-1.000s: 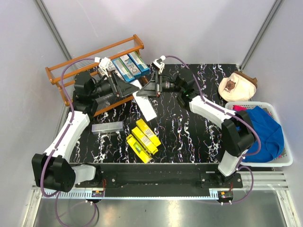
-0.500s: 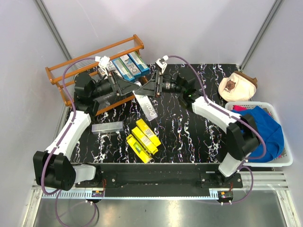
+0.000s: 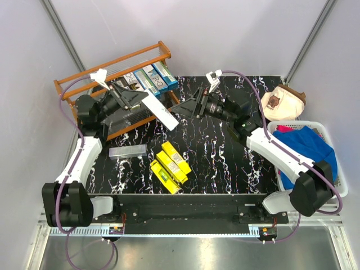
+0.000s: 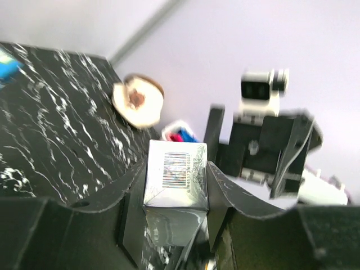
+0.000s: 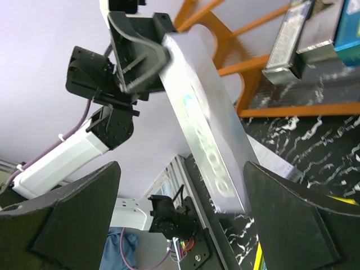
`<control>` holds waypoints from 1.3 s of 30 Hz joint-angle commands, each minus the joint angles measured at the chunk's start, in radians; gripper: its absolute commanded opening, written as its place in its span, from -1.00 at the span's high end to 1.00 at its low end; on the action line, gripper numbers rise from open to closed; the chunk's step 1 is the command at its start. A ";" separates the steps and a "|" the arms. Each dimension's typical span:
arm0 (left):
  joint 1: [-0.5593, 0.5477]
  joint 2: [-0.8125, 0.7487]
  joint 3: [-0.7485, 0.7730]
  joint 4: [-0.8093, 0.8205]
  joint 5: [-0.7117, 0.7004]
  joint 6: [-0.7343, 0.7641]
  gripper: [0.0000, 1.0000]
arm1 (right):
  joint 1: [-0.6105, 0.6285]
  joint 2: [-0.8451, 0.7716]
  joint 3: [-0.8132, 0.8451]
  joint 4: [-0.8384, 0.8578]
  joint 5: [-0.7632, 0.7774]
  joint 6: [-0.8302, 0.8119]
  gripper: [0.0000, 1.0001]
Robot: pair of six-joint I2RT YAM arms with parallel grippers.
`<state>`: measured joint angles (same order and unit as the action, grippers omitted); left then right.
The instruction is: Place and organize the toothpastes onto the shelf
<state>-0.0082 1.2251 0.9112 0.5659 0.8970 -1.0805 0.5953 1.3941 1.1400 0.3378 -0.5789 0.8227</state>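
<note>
My left gripper (image 3: 143, 101) is shut on one end of a silver-grey toothpaste carton (image 3: 162, 113), held in the air in front of the orange-brown shelf (image 3: 72, 85). In the left wrist view its barcoded end (image 4: 176, 172) sits squeezed between the fingers. My right gripper (image 3: 184, 108) stands wide open just right of the carton's free end, touching nothing; in the right wrist view the carton (image 5: 209, 134) slants between its spread fingers. Blue-teal toothpastes (image 3: 151, 79) lie on the upper tier, black ones (image 3: 121, 117) beside them. Yellow cartons (image 3: 170, 164) and another silver one (image 3: 127, 151) lie on the table.
A white basket (image 3: 338, 193) with blue cloth stands at the right edge of the table. A beige round object (image 3: 283, 102) lies behind it. Grey walls close in on both sides.
The right gripper opened, let go of the silver carton and pulled back to the right. The left gripper shut on the carton and carried it up and left, toward the shelf.
</note>
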 commanded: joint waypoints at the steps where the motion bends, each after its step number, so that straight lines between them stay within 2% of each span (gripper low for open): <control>1: 0.068 -0.055 -0.044 0.235 -0.090 -0.168 0.62 | 0.004 -0.043 -0.059 0.061 0.068 0.019 -0.99; 11: 0.097 -0.035 -0.058 0.331 -0.104 -0.278 0.65 | 0.008 0.014 -0.128 0.207 0.017 0.113 -1.00; 21: 0.097 -0.036 -0.084 0.373 -0.101 -0.311 0.67 | 0.050 0.128 -0.079 0.314 0.001 0.156 -0.78; 22: 0.097 -0.035 -0.086 0.377 -0.101 -0.318 0.67 | 0.049 0.134 -0.075 0.328 -0.002 0.161 -0.61; 25: 0.097 -0.026 -0.090 0.403 -0.104 -0.337 0.66 | 0.050 0.152 -0.063 0.372 -0.016 0.190 -0.33; 28: 0.097 -0.016 -0.097 0.437 -0.099 -0.358 0.67 | 0.051 0.146 -0.082 0.420 -0.001 0.222 -0.13; 32: 0.099 -0.016 -0.103 0.440 -0.096 -0.361 0.64 | 0.050 0.141 -0.083 0.463 -0.015 0.262 -0.04; 36: 0.097 -0.013 -0.109 0.451 -0.096 -0.368 0.59 | 0.051 0.148 -0.079 0.512 -0.039 0.306 0.24; 38: 0.099 -0.010 -0.109 0.451 -0.095 -0.368 0.50 | 0.051 0.141 -0.077 0.511 -0.042 0.306 0.31; 39: 0.097 -0.009 -0.107 0.453 -0.092 -0.365 0.33 | 0.051 0.138 -0.079 0.503 -0.041 0.303 0.33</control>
<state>0.0914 1.2163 0.8070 0.9432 0.8040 -1.4425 0.6411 1.5497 1.0252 0.7326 -0.5961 1.0939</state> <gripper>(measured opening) 0.420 0.415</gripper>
